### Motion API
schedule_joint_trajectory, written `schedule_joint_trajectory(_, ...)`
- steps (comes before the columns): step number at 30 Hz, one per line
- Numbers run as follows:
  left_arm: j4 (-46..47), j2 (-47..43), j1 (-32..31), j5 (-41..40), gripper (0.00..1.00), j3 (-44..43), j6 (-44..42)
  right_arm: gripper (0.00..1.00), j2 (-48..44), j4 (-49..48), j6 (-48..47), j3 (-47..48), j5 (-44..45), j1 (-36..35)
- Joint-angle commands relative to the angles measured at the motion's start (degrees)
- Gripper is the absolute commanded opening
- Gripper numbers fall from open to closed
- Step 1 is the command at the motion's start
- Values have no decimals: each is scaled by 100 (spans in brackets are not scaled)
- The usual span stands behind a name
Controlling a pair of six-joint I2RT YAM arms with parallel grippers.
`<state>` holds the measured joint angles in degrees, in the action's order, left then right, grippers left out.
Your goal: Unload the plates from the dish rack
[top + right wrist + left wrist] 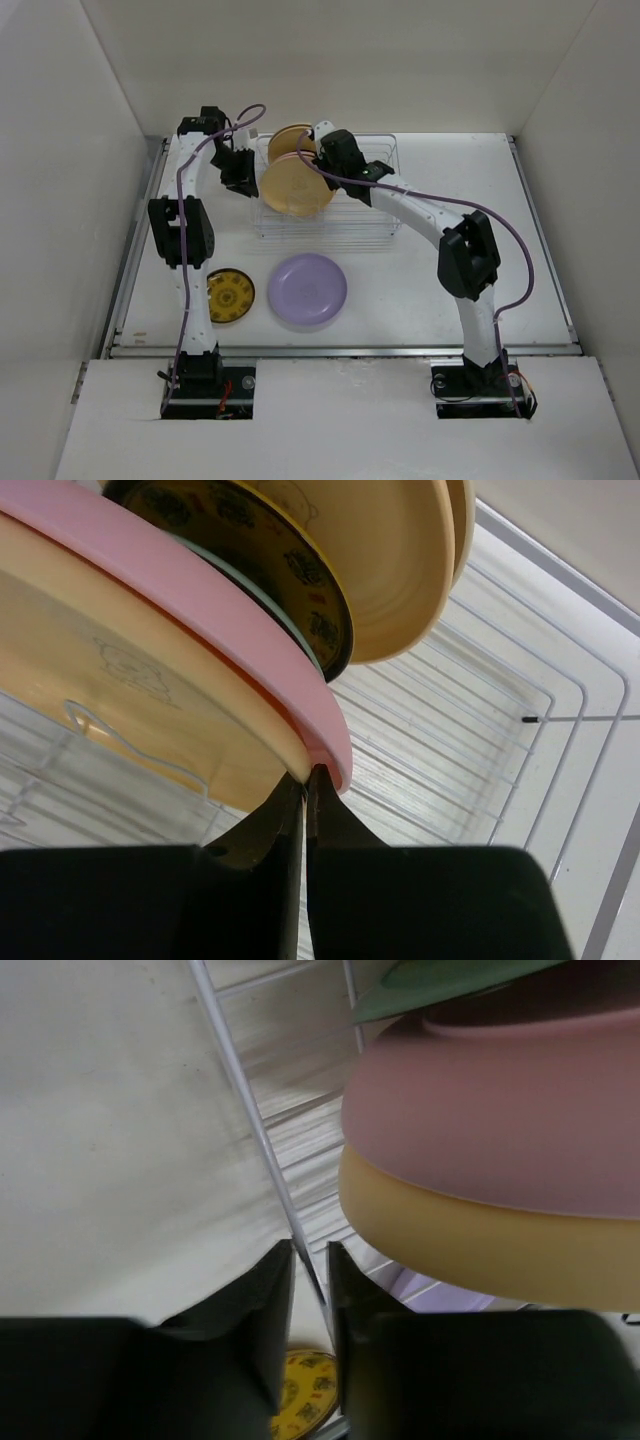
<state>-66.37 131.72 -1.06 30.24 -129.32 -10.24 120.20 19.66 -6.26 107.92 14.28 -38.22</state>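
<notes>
- Overhead: dish rack (375, 218) at the back of the table (450, 290), plates upright in its left half — lavender plate (307, 290) and yellow patterned plate (230, 296) lie flat in front.
- Left wrist only: left claw (312, 1260) astride the rack's rim wire, jaws narrow; whether it pinches the wire, cannot tell.
- Right wrist only: right claw (305, 778), jaws together, tips at the pink plate (200, 610) rim, beside the tan plate (120, 680).

White tubular links with chunky black joint housings make up the left arm (180, 230) and right arm (425, 215), on black bases (205, 385) at seven and five o'clock. A purple cable (528, 262) loops along each. The left fingers (250, 1340) and right fingers (260, 860) are matte black, tapering wedges.
</notes>
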Motion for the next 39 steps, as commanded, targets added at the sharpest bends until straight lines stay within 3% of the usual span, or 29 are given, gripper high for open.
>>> schedule_joint_trajectory(1,1,-138,27,132,12,248,118,2,-198,-314,134,98,66,-107)
schedule_joint_trajectory(2,1,-138,27,131,0,301,119,0,-199,-314,82,98,144,-107)
schedule_joint_trajectory(26,124,-191,27,-132,0,530,119,0,-1886,-665,458,-649,594,-107)
schedule_joint_trajectory(30,124,-243,27,-272,12,461,119,0,-2290,-183,643,-649,269,-107)
schedule_joint_trajectory(31,124,-304,27,-360,19,460,119,0,-2378,157,644,-719,-37,-107)
schedule_joint_trajectory(33,124,-375,-25,-457,23,407,119,0,-2589,642,705,-798,-555,-107)
schedule_joint_trajectory(35,186,-550,-26,-659,30,407,119,0,-2729,1424,854,-1052,-1390,-168)
schedule_joint_trajectory(38,300,-813,-87,-993,36,407,-83,0,-2888,2013,1135,-1797,-2076,-300)
schedule_joint_trajectory(39,361,-884,-148,-1072,43,407,-136,0,-3001,2015,1214,-2018,-2183,-387)
